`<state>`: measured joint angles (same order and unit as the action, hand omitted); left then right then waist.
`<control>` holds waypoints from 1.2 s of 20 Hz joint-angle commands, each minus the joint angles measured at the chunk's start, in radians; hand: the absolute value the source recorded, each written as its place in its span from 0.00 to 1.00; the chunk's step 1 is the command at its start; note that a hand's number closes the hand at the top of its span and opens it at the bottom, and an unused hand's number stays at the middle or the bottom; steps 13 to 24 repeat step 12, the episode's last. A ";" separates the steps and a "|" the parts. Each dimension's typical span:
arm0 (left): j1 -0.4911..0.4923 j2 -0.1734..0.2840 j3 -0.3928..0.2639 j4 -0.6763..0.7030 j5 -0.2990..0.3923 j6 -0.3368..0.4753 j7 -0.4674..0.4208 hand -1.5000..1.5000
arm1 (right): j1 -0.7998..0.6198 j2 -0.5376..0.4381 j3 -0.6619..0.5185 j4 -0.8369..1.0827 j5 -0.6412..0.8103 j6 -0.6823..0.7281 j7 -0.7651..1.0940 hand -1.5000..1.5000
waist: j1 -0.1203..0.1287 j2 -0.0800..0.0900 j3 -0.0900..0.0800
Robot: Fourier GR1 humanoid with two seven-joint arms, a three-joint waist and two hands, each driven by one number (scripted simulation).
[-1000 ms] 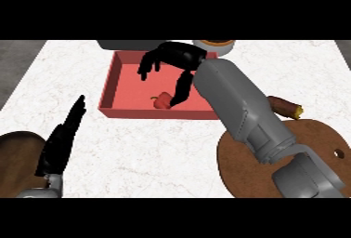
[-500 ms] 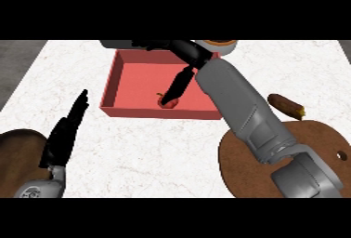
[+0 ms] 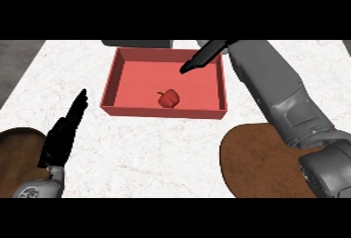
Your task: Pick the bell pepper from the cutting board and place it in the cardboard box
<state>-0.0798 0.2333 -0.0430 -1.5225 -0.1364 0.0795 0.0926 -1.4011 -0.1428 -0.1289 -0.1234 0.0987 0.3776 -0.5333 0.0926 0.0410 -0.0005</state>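
Both hands open, right hand (image 3: 203, 57) above box (image 3: 162, 110).

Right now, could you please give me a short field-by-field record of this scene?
bell pepper: red, lying on the floor of the box, free of either hand
box: red, open-topped, on the white counter
right robot hand: open, fingers straight, above the box's far right corner
left robot hand: open, resting at the lower left
cutting board: brown, round, lower right, partly hidden by the right forearm
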 commanded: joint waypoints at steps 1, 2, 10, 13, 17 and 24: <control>-0.024 0.009 0.000 -0.016 -0.003 -0.008 0.010 0.50 | -0.013 -0.111 -0.061 0.028 -0.050 0.020 0.041 0.00 | 0.007 0.007 0.001; -0.025 -0.011 -0.021 0.002 -0.019 0.004 0.002 0.50 | -0.024 -0.130 -0.065 0.032 -0.052 0.011 0.053 0.00 | 0.021 0.021 0.001; -0.043 -0.002 -0.019 -0.012 -0.013 -0.012 0.007 0.50 | 0.040 -0.279 -0.082 0.036 -0.062 0.134 0.008 0.00 | 0.047 0.038 0.005; -0.040 -0.013 -0.029 -0.014 -0.017 -0.007 -0.003 0.50 | 0.018 -0.329 -0.081 0.025 -0.060 0.183 0.012 0.00 | 0.058 0.043 0.005; -0.040 -0.013 -0.029 -0.014 -0.017 -0.007 -0.003 0.50 | 0.018 -0.329 -0.081 0.025 -0.060 0.183 0.012 0.00 | 0.058 0.043 0.005; -0.040 -0.013 -0.029 -0.014 -0.017 -0.007 -0.003 0.50 | 0.018 -0.329 -0.081 0.025 -0.060 0.183 0.012 0.00 | 0.058 0.043 0.005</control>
